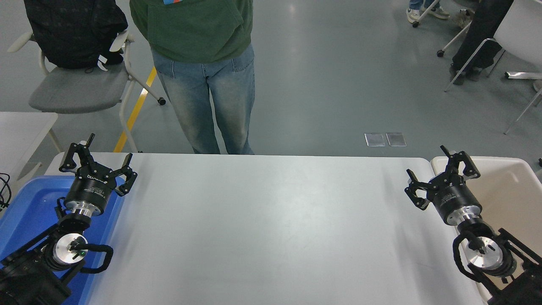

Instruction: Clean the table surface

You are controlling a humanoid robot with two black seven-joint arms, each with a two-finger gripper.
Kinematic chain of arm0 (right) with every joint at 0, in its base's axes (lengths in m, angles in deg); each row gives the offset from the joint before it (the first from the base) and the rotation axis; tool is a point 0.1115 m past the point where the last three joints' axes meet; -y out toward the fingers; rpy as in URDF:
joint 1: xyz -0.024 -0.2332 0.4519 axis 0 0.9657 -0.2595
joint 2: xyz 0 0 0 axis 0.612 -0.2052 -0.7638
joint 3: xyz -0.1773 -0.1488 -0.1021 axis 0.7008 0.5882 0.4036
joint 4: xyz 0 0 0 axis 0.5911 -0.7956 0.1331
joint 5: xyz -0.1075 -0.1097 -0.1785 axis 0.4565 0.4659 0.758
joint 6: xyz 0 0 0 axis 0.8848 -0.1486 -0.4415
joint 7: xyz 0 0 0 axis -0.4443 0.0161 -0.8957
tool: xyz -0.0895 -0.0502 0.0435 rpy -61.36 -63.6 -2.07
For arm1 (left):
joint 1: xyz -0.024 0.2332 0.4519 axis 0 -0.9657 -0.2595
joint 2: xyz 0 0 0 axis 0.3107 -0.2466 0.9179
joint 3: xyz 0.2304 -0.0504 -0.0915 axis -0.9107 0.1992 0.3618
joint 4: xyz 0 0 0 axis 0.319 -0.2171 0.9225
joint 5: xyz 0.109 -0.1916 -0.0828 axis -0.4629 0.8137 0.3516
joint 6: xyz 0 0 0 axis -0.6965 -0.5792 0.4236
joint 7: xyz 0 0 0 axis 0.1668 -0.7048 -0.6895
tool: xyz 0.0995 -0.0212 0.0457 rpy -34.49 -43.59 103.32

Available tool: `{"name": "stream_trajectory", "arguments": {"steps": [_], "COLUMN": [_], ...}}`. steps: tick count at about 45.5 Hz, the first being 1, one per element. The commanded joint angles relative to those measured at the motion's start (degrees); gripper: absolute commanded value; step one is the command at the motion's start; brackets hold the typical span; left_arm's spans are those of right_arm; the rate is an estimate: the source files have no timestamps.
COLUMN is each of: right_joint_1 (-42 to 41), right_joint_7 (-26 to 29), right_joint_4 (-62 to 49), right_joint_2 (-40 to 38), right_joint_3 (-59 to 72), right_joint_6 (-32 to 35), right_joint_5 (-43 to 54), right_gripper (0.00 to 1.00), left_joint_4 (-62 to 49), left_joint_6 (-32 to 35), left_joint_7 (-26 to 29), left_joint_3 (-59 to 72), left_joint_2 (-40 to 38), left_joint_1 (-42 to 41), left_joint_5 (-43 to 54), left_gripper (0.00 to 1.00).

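The table surface [262, 228] fills the middle and looks bare, so the job seems done, with the left gripper [98, 163] at nine o'clock and the right gripper [442, 176] at three o'clock both holding nothing, fingers apart.

**Two open grippers over a white table**

The table surface [271, 228] is seen white and bare. The left gripper [98, 166] is held open over a blue tray [25, 203]. The right gripper [442, 178] is held open beside a cream tub [512, 186]. A person [203, 63] is seen behind.
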Motion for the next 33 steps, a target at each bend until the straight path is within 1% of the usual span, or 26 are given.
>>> {"name": "stream_trajectory", "arguments": {"steps": [1, 6, 9, 14, 33], "right_joint_1": [0.76, 0.49, 0.23, -0.30, -0.74], "right_joint_7": [-4.48, -4.57, -4.66, -4.66, -4.66], "right_joint_4": [0.63, 0.46, 0.46, 0.37, 0.28], "right_joint_2": [1.05, 1.13, 2.10, 2.19, 2.28], "right_joint_3": [1.06, 2.30, 2.03, 2.12, 2.30], "right_joint_6": [0.30, -0.76, -1.46, -2.43, -2.52], "right_joint_5": [2.40, 8.64, 9.88, 10.32, 10.67], "right_gripper": [1.00, 1.00, 1.00, 1.00, 1.00], "left_joint_4": [0.00, 0.00, 0.00, 0.00, 0.00], "left_joint_6": [0.00, 0.00, 0.00, 0.00, 0.00], "left_joint_7": [0.00, 0.00, 0.00, 0.00, 0.00], "left_joint_3": [0.01, 0.01, 0.01, 0.01, 0.01], "left_joint_2": [0.02, -0.06, 0.02, 0.02, -0.06], "left_joint_1": [0.00, 0.00, 0.00, 0.00, 0.00], "left_joint_5": [0.04, -0.04, -0.04, -0.04, -0.04], "left_gripper": [0.99, 0.99, 0.99, 0.99, 0.99]}}
